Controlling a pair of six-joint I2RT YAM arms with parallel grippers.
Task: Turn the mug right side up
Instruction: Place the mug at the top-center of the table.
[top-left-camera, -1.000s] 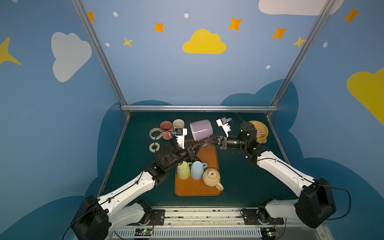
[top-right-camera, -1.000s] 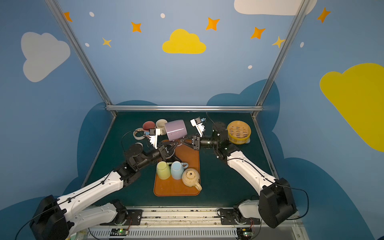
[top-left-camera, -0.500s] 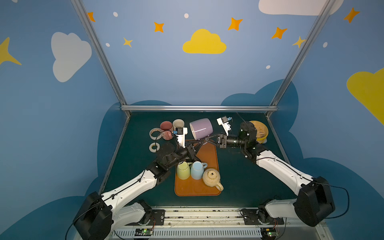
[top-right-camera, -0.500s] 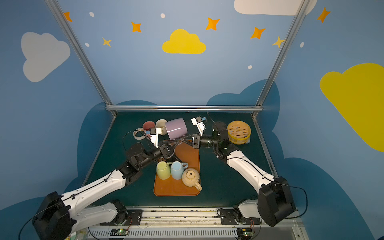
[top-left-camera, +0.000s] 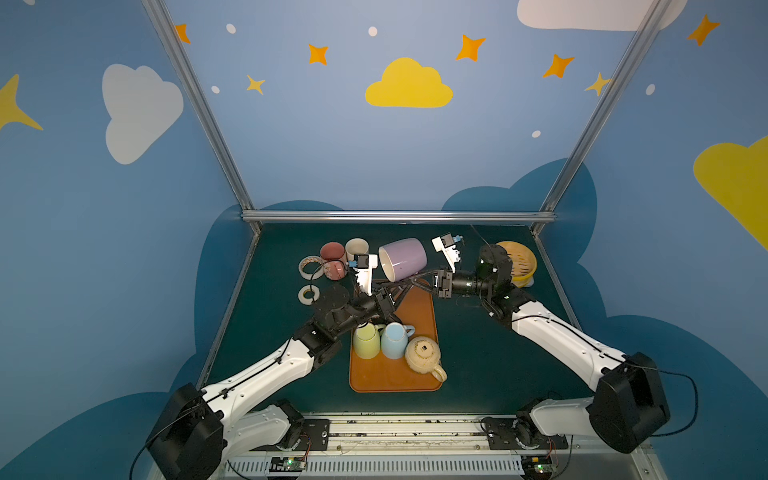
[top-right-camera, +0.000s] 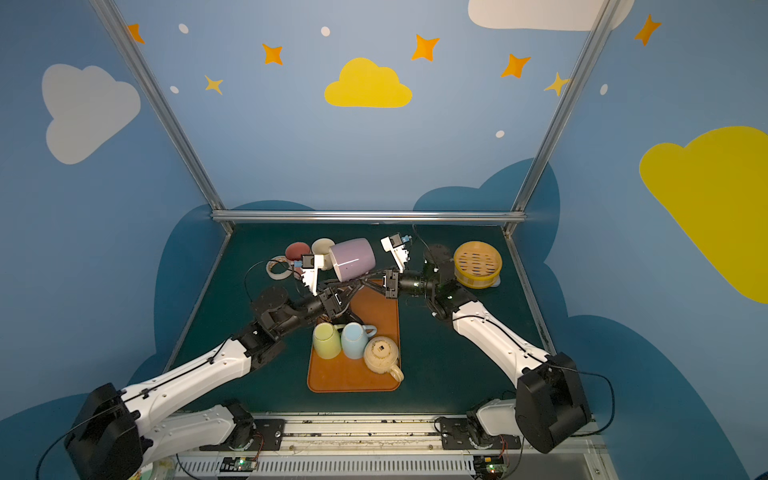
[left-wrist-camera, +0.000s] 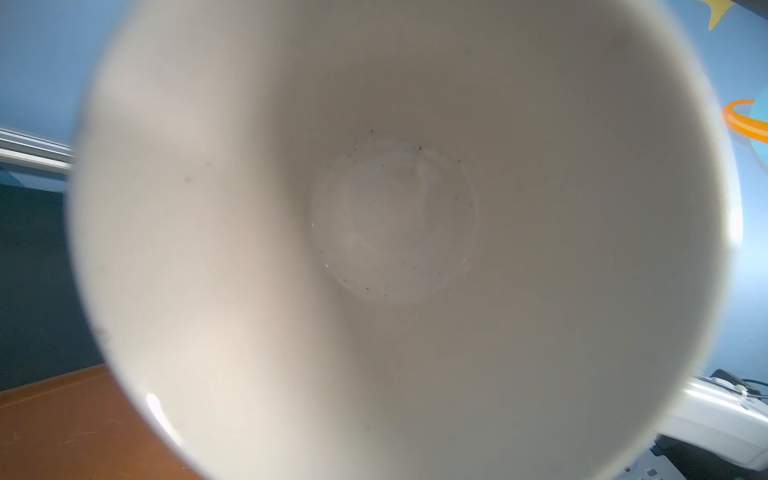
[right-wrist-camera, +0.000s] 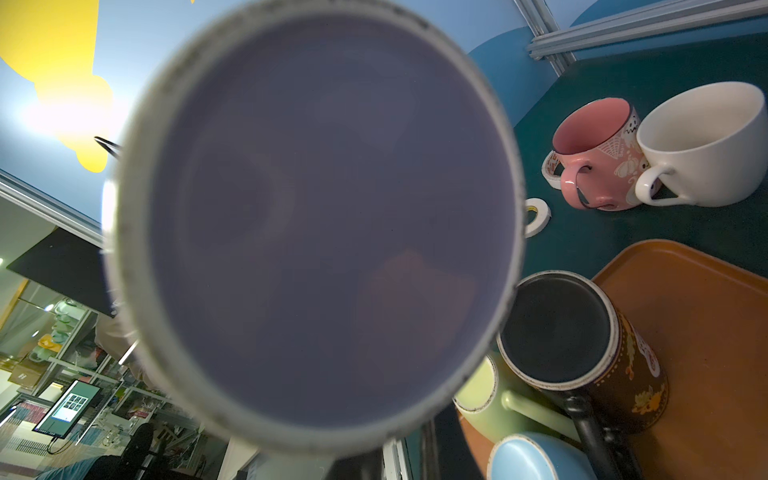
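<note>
mug (top-left-camera: 403, 258): aloft, tipped sideways over the far end of tray (top-left-camera: 420, 309) | right fingers (top-left-camera: 424, 276): clenched under mug, holding it | left fingers (top-left-camera: 397, 291): below mug's mouth, grip unclear

Lilac mug (top-left-camera: 402, 257), white interior, sideways in mid-air, mouth facing left.

Two high top views over the whole table (top-left-camera: 478, 353); wrist views tight on the mug (left-wrist-camera: 395, 228).
</note>
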